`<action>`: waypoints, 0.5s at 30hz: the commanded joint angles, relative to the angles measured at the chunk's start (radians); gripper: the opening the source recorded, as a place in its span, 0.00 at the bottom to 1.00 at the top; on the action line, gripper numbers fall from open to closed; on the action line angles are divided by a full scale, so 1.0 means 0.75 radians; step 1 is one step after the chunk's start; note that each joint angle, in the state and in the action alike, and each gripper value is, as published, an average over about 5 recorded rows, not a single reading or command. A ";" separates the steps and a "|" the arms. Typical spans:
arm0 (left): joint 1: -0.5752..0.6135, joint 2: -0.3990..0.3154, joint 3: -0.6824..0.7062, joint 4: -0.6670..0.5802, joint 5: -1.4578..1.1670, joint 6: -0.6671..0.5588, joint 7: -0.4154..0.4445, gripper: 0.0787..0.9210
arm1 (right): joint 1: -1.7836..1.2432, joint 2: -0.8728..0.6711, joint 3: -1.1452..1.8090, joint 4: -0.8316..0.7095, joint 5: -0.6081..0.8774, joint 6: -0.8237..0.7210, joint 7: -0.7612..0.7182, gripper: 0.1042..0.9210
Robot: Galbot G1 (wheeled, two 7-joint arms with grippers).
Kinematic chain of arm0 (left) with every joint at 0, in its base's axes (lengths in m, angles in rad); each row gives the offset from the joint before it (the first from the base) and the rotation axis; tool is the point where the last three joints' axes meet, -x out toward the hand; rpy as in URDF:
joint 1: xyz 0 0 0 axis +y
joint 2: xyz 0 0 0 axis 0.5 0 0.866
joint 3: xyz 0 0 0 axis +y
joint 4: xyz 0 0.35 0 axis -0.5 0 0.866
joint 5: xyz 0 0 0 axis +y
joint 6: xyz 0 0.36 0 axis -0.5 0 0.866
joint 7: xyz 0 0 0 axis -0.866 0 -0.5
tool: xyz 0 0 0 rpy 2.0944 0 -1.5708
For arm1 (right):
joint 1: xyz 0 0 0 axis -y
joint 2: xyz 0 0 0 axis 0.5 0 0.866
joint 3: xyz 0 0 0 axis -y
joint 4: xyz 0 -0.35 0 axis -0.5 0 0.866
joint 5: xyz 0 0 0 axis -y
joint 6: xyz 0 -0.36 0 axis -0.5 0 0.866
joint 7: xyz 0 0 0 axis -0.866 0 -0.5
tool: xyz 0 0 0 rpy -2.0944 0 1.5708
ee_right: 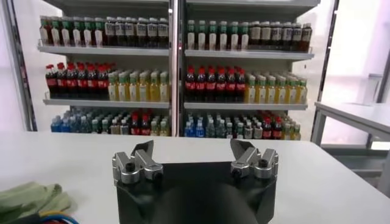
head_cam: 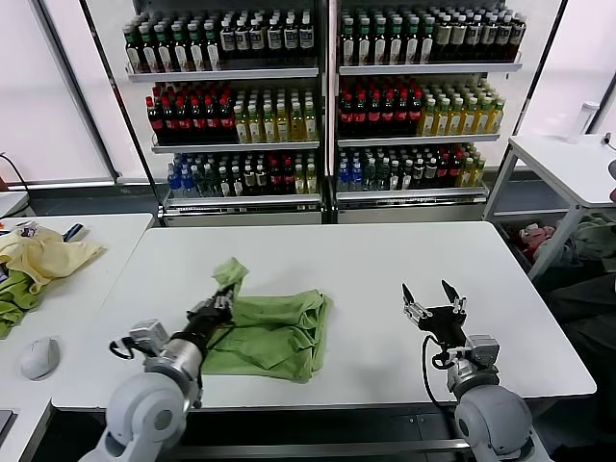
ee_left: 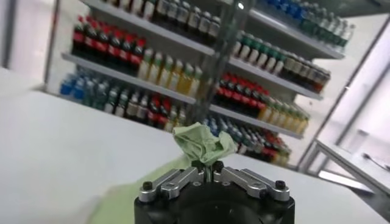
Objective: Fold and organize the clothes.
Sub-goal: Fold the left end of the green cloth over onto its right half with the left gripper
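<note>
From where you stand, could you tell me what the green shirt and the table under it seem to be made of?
Shirt: soft matte woven or knit fabric, probably cotton-like; it creases, bunches and stands in a crumpled tuft where the left gripper pinches it. Table: hard, smooth white top, likely laminate or coated board; flat, even, with slight sheen. Neither material is certain from looks alone.

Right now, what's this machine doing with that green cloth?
It is folding a light green shirt on the white table. The left gripper has its jaws shut on a bunched corner of the shirt, lifted above the rest. The right gripper waits open beside it, holding nothing.
</note>
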 commanded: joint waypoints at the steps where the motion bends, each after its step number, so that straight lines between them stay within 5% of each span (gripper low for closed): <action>1: -0.103 -0.087 0.307 0.140 0.199 0.006 0.045 0.05 | 0.018 -0.001 -0.010 -0.030 -0.005 0.005 -0.002 0.88; 5: -0.104 -0.085 0.335 0.122 0.221 0.007 0.110 0.10 | 0.019 -0.002 -0.007 -0.033 -0.005 0.007 -0.003 0.88; 15: -0.003 -0.039 0.237 -0.062 0.184 0.056 0.232 0.44 | 0.026 -0.003 -0.007 -0.035 -0.004 0.009 -0.005 0.88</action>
